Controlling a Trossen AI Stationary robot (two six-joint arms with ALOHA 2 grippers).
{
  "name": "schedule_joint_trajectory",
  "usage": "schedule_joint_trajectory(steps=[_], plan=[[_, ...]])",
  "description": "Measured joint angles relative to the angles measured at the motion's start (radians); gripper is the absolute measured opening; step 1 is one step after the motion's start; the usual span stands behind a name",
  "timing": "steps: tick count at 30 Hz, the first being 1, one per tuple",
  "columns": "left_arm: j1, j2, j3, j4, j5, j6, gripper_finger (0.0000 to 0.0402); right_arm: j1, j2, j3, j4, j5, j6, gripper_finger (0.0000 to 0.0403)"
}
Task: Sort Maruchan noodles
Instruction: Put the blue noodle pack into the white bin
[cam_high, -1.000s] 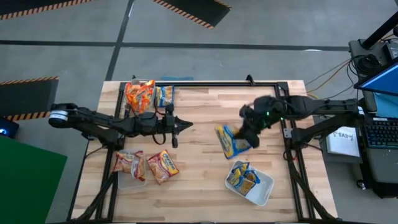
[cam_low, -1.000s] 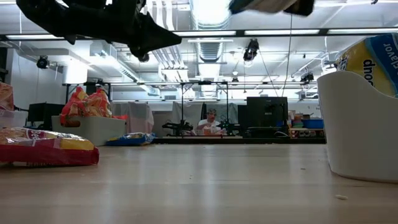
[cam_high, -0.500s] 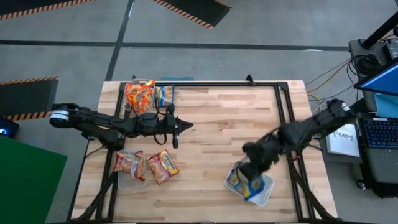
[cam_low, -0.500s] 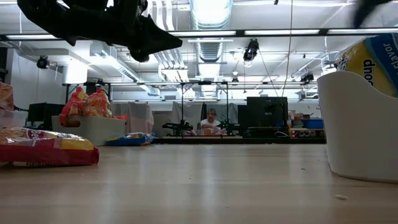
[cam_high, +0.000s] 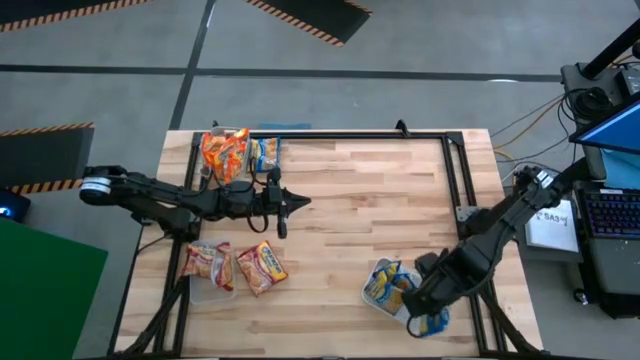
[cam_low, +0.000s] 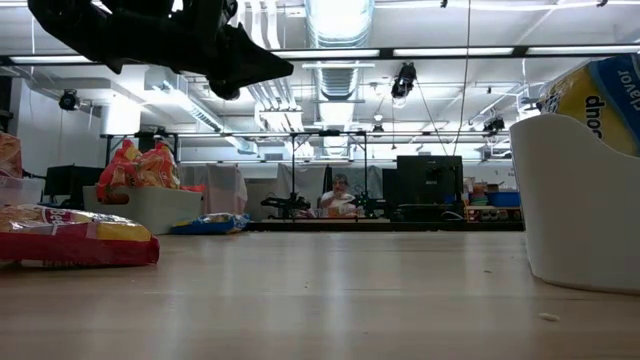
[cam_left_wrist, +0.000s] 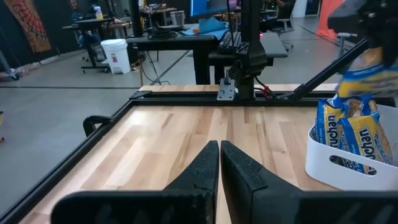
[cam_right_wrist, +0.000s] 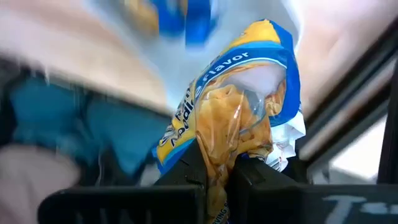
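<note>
I have a crinkly blue-and-yellow plastic noodle packet (cam_right_wrist: 239, 118) pinched in my right pincer (cam_right_wrist: 219, 167), whose fingers are clamped tight on the wrapper's lower edge. From above, that right pincer (cam_high: 428, 308) hangs over the outer edge of the white rectangular plastic tub (cam_high: 381, 301) at the near right corner of the wooden tabletop (cam_high: 350, 190), and the packet pokes out just past the tub's rim. More blue packets (cam_left_wrist: 348, 127) stand upright inside that tub.

My left pincer (cam_left_wrist: 219, 163) hovers above the tabletop's left-centre with its fingers together and nothing between them. Just in front of it, a red packet (cam_high: 206, 264) lies on a second tub, and a red-and-yellow packet (cam_high: 261, 267) lies just beside it on the wood. At the far left corner, orange packets (cam_high: 224, 152) are heaped in another tub, with a blue one (cam_high: 264, 153) just beside them.
</note>
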Motion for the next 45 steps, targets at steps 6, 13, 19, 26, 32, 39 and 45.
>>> schedule_joint_trajectory(steps=[6, 13, 19, 26, 32, 39, 45], plan=[[0.000, 0.000, 0.000, 0.000, 0.000, 0.003, 0.0000, -0.009, 0.027, -0.001, -0.013, 0.098, 0.052, 0.0015], [0.000, 0.000, 0.000, -0.006, 0.000, 0.019, 0.0000, -0.009, 0.096, -0.004, -0.015, 0.072, 0.084, 0.0015], [0.000, 0.000, 0.000, -0.006, 0.000, 0.021, 0.0000, -0.018, 0.154, -0.004, -0.013, 0.063, 0.083, 0.0015], [0.000, 0.000, 0.000, -0.006, 0.000, 0.018, 0.0000, -0.020, 0.197, -0.005, -0.011, 0.063, 0.064, 0.0020], [0.000, 0.000, 0.000, -0.009, 0.000, 0.006, 0.0000, -0.020, 0.206, -0.005, -0.043, 0.064, 0.056, 0.0028], [0.000, 0.000, 0.000, -0.023, 0.000, -0.001, 0.0000, -0.020, 0.181, -0.006, -0.078, 0.066, 0.051, 0.0029], [0.000, 0.000, 0.000, -0.026, 0.000, -0.002, 0.0000, -0.020, 0.181, -0.006, -0.075, 0.066, 0.023, 0.0023]])
